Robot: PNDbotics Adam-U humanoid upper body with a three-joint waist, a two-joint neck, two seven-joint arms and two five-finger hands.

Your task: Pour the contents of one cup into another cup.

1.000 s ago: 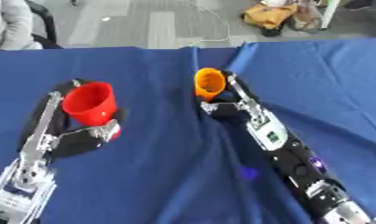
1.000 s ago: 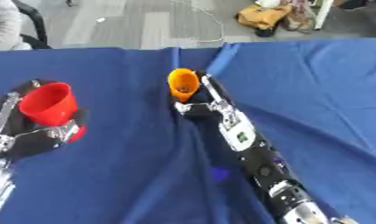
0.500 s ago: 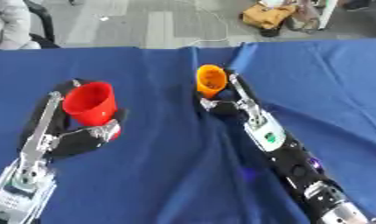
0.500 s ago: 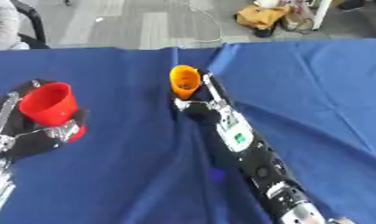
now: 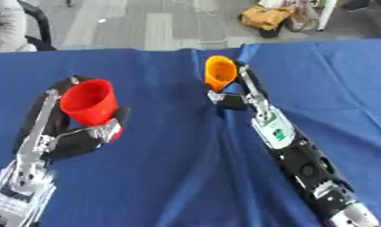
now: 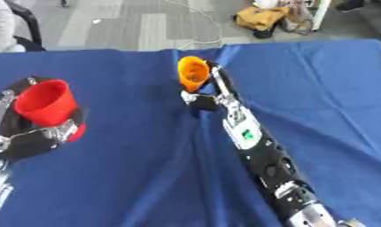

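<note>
The left hand [image 5: 77, 133] sat at the left of the blue tablecloth [image 5: 170, 177], its fingers and thumb curled round a red cup [image 5: 90, 102]. The cup stood nearly upright in that grip, mouth up, tipped slightly toward the camera. The right hand [image 5: 239, 91] reached in from the near right to the middle of the table, its fingers closed round an orange cup [image 5: 220, 72], which was tipped toward the camera with its open mouth facing up. The two cups were well apart. The cloth wrinkled in a fold just beneath the right hand.
</note>
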